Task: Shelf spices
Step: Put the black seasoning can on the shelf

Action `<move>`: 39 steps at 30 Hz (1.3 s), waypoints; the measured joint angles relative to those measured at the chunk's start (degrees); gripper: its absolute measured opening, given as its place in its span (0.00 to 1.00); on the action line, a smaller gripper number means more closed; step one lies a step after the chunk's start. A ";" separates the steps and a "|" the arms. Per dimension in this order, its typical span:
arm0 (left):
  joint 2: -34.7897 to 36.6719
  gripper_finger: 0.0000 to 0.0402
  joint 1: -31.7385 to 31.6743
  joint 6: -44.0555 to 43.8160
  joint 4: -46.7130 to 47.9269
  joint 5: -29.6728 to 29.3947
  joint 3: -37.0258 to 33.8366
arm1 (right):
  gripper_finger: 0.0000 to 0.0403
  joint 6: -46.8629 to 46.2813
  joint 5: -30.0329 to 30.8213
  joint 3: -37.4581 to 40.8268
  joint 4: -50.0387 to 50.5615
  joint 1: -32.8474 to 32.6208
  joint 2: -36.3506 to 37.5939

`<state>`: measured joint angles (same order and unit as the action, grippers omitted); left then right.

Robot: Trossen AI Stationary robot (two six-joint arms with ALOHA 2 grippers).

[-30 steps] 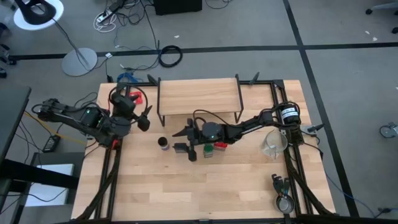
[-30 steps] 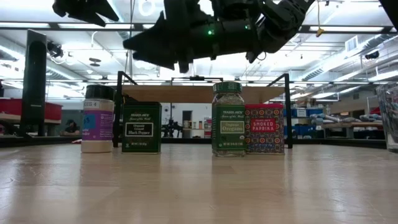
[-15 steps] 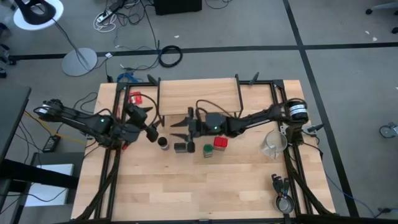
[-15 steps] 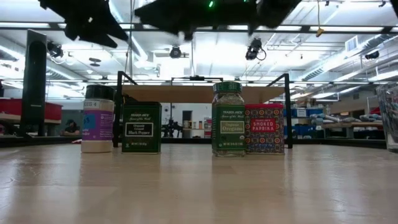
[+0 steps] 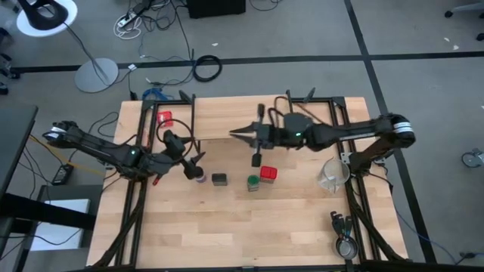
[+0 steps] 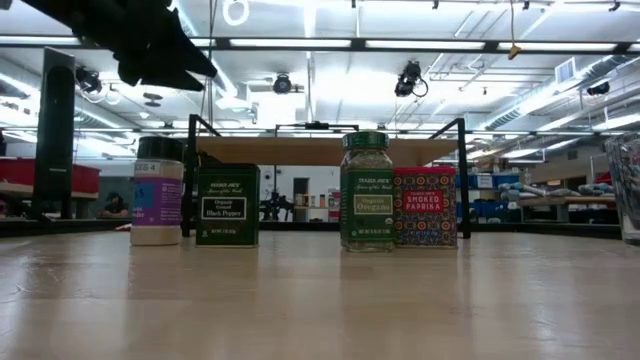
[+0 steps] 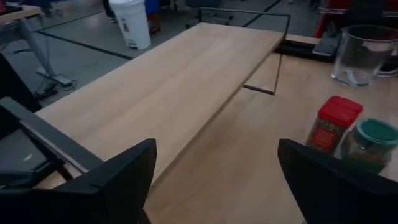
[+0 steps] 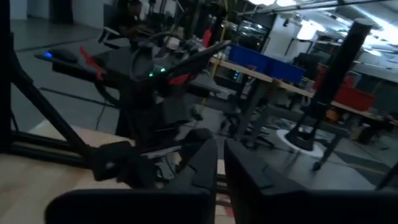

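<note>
- The left end effector [image 5: 194, 165] hovers low over the light wooden counter [image 5: 227, 227], just beside the dark-capped jar [image 5: 199, 174], with its two dark fingers [image 7: 121, 177] spread wide and nothing between them.
- The right end effector [image 5: 243, 134] hangs above the front edge of the low rack with a light wood plank top and thin black metal legs [image 5: 227, 113]; its fingers lie nearly together, leaving only a narrow slit, and hold nothing.
- All four spice containers stand upright in a row on the counter in front of the rack, none on the plank.
- In the low view the row reads: the jar with its purple-and-white label [image 6: 157, 192], the dark olive square tin [image 6: 227, 205], the green glass jar with a green lid [image 6: 367, 192], and the red square tin [image 6: 425, 206], which touches or nearly touches the green jar.
- A clear glass pitcher [image 5: 333, 174] stands near the counter's right side.
- A flat red-and-white packet [image 5: 164, 118] lies near the rack's left end.
</note>
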<state>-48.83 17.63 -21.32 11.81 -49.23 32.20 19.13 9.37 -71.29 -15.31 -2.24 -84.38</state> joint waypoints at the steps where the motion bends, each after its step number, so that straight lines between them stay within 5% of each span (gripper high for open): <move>1: -0.21 0.85 0.00 0.31 -1.36 0.59 -0.63 | 0.05 0.24 0.12 0.00 0.70 0.00 1.15; 7: -0.42 0.85 -0.02 5.80 -13.30 0.94 -4.47 | 0.02 0.00 0.28 0.00 7.40 -0.09 5.74; 12: 0.78 0.85 0.01 22.69 -24.15 3.84 1.66 | 0.02 -2.47 0.28 0.02 12.55 -0.53 5.41; 20: 2.94 0.85 -0.71 35.52 -13.30 3.45 16.28 | 0.06 -6.08 0.25 0.02 14.45 -2.86 1.74; 39: 3.90 0.85 -1.88 35.82 -6.02 4.07 29.35 | 0.10 -11.58 2.90 0.08 13.89 -5.76 -9.71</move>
<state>-44.93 15.75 14.50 5.79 -45.16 61.54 7.55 12.27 -71.21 -1.43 -8.00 -94.10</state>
